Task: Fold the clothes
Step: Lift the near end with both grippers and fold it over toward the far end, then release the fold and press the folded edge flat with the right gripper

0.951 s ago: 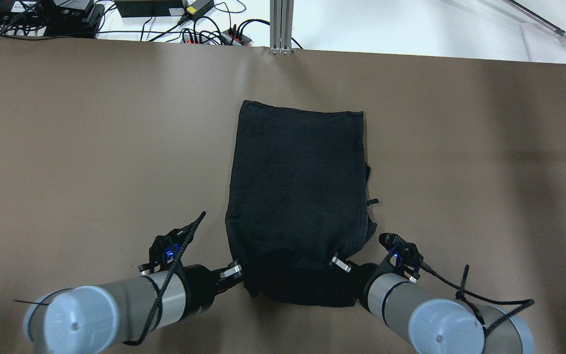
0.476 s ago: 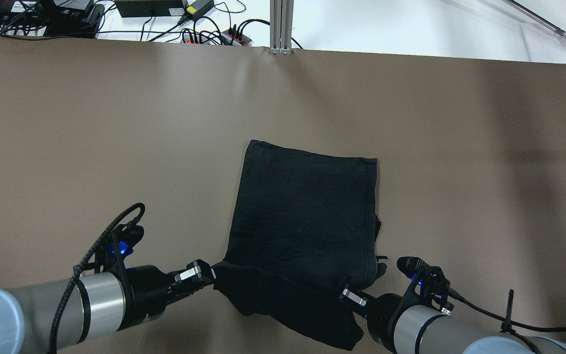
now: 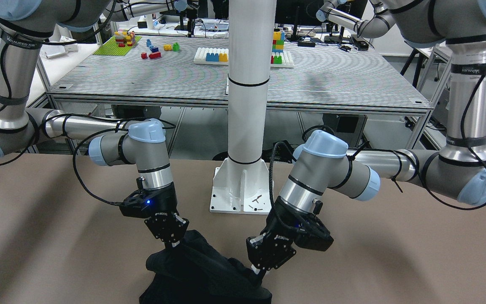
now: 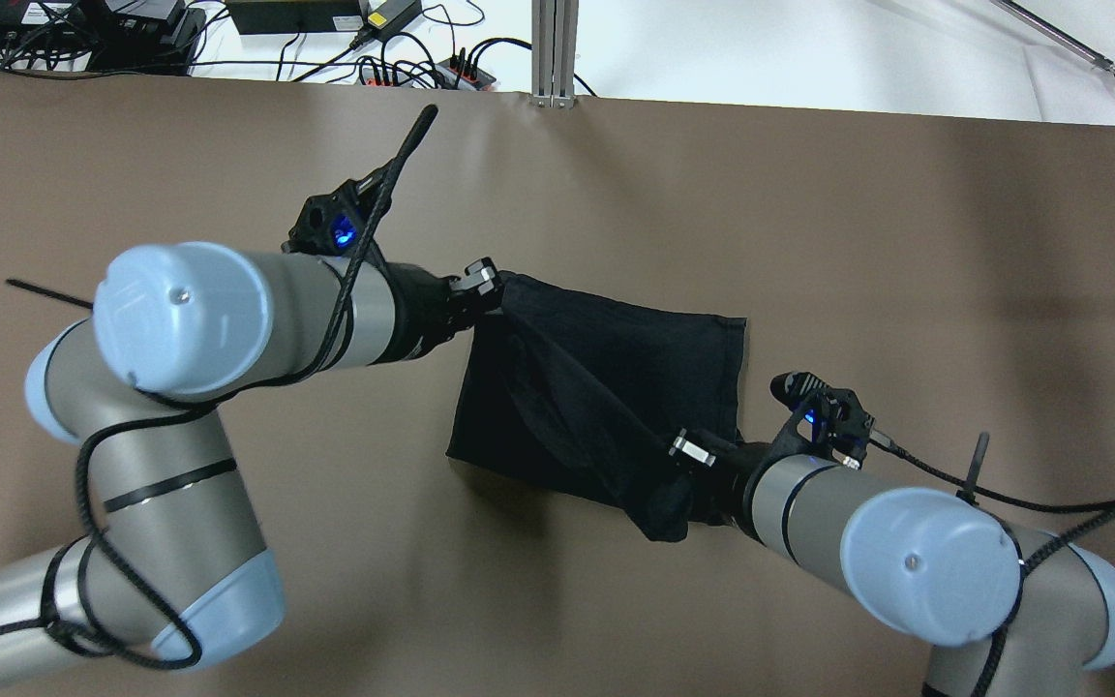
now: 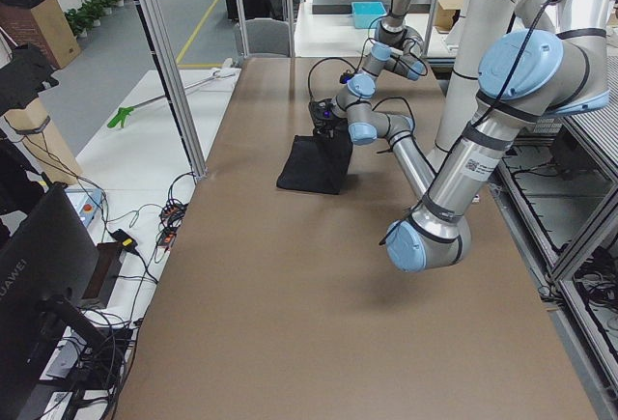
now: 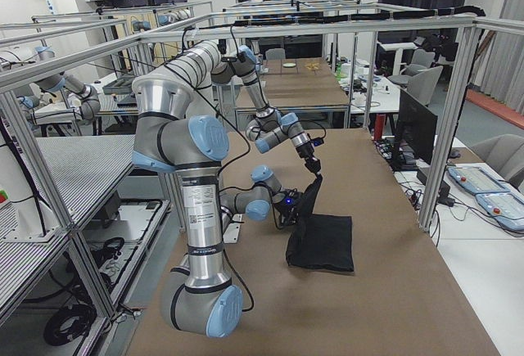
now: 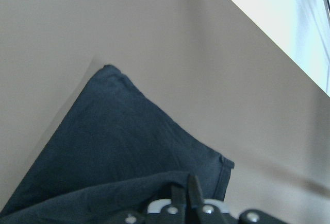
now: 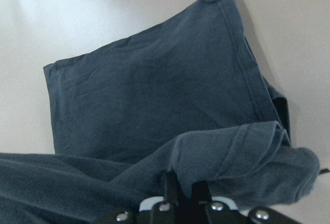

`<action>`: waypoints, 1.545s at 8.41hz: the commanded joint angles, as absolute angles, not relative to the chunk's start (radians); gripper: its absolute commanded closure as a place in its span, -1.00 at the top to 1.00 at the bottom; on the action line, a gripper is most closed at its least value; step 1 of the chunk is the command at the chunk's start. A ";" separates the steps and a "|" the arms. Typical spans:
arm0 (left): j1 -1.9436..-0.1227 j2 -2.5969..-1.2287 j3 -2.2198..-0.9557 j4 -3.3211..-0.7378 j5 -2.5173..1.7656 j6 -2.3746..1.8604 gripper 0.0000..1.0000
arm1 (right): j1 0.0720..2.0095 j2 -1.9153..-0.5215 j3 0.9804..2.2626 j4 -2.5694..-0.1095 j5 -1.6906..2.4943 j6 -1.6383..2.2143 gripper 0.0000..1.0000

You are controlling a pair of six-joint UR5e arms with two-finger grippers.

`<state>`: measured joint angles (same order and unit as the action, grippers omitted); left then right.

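Observation:
A black garment (image 4: pixel 616 387) lies partly folded on the brown table (image 4: pixel 906 242), its near edge lifted. My left gripper (image 4: pixel 488 281) is shut on one corner of that edge and holds it above the cloth's far left corner. My right gripper (image 4: pixel 685 451) is shut on the other corner, low at the cloth's near right side. The cloth hangs stretched between them. In the front view the garment (image 3: pixel 201 270) is held by the left gripper (image 3: pixel 259 275) and the right gripper (image 3: pixel 174 244). The wrist views show cloth (image 7: pixel 118 147) (image 8: pixel 154 105) pinched at the jaws.
Cables and power strips (image 4: pixel 422 68) and an aluminium post (image 4: pixel 553 48) lie beyond the table's far edge. The white robot pedestal (image 3: pixel 243 181) stands behind the grippers. Bare brown table surrounds the garment on all sides.
The garment was first dragged toward the robot. Now the left gripper has carried its corner up and forward to the cloth's far left; the right gripper has moved forward a little.

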<state>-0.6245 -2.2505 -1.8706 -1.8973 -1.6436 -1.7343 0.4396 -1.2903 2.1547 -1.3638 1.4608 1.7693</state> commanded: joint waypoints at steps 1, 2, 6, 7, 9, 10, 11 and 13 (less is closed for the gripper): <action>-0.693 -2.362 -1.676 -1.893 -1.647 -1.658 -1.00 | 0.526 -1.231 2.010 -1.359 1.471 1.680 -1.00; -0.704 -2.394 -1.613 -1.896 -1.647 -1.637 -1.00 | 0.546 -1.188 1.934 -1.359 1.482 1.663 -1.00; -0.722 -2.526 -1.285 -1.940 -1.646 -1.533 -0.96 | 0.606 -1.109 1.659 -1.194 1.513 1.597 -0.79; -0.724 -2.534 -1.217 -2.015 -1.644 -1.526 -0.07 | 0.629 -1.103 1.599 -1.121 1.520 1.579 0.30; -0.739 -2.539 -1.201 -2.055 -1.654 -1.471 0.90 | 0.749 -1.072 1.609 -1.117 1.729 1.514 0.82; -0.764 -2.537 -1.221 -2.056 -1.711 -1.471 0.90 | 0.806 -1.072 1.643 -1.120 1.828 1.511 0.84; -0.778 -2.531 -1.236 -2.057 -1.767 -1.470 0.90 | 0.816 -1.075 1.672 -1.126 1.900 1.506 0.84; -0.776 -2.520 -1.236 -2.059 -1.769 -1.462 0.90 | 0.798 -1.077 1.706 -1.127 1.908 1.523 0.86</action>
<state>-0.7714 -2.5302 -1.2307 -2.0557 -1.7479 -1.4680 0.8031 -1.0757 1.6690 -1.1248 1.8704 1.5121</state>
